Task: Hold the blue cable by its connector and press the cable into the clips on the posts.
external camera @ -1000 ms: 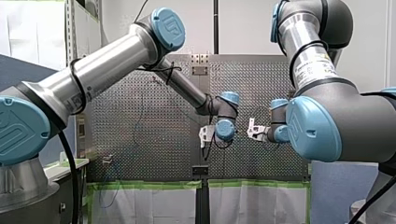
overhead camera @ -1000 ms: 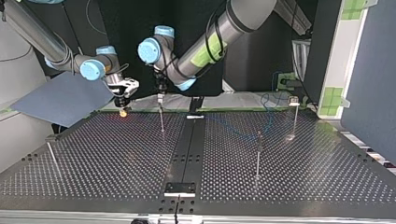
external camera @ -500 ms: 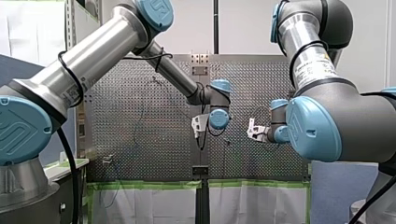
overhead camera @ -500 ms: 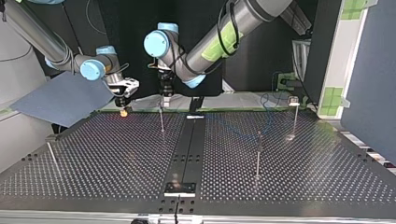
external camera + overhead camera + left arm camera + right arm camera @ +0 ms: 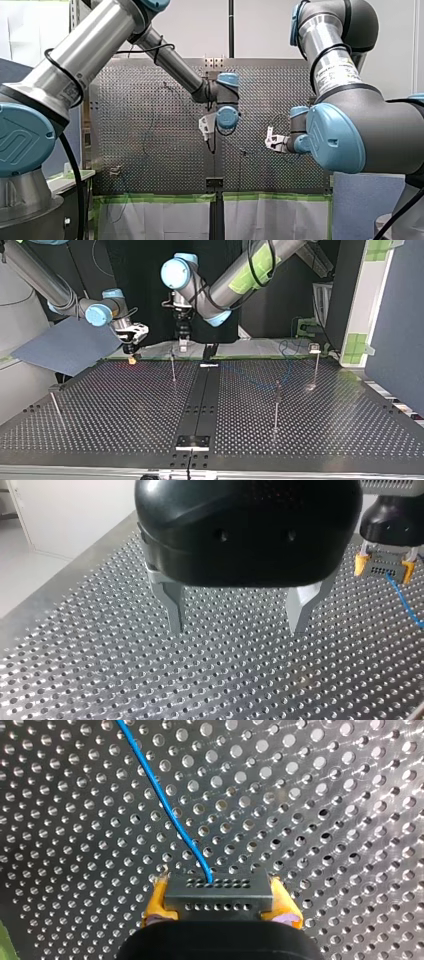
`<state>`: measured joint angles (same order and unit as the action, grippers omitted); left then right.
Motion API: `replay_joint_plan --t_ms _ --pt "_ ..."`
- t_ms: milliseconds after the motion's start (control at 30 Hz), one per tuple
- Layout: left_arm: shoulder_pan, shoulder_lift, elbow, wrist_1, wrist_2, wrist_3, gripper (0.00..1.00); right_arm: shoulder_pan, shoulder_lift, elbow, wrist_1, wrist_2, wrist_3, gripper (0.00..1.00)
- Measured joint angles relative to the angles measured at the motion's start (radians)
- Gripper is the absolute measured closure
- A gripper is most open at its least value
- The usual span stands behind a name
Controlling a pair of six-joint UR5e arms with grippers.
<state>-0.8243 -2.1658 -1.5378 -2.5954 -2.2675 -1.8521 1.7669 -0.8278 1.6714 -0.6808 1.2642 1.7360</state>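
Observation:
My right gripper (image 5: pixel 218 906) is shut on the grey connector (image 5: pixel 218 892), yellow pads on both its sides. The blue cable (image 5: pixel 165 805) runs from the connector out over the perforated table. In the top view this gripper (image 5: pixel 132 356) hangs low over the table's far edge at the left. My left gripper (image 5: pixel 237 617) is open, its metal fingers (image 5: pixel 173 607) wide apart over bare holes. In its view, the held connector (image 5: pixel 384 569) and a bit of cable (image 5: pixel 405 600) lie beside it. In the top view it (image 5: pixel 183 345) hovers just above a thin post (image 5: pixel 173 367).
More thin posts stand on the table (image 5: pixel 125 405): one at the near left (image 5: pixel 56 409), one right of the middle (image 5: pixel 276 407), one with a clip head at the far right (image 5: pixel 315 362). A black strip (image 5: pixel 202 400) runs down the table's middle.
My left arm has lifted, carrying its open gripper up and to the front view's left, a little rightward in the top view. My right arm has stayed still.

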Motion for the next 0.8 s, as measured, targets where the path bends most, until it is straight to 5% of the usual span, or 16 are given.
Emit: replay_joint_plan --t_ms 800 --pt "0.021 0.223 -0.223 0.131 0.06 -0.027 0.0 0.0 0.0 0.0 0.015 0.001 0.0 1.0"
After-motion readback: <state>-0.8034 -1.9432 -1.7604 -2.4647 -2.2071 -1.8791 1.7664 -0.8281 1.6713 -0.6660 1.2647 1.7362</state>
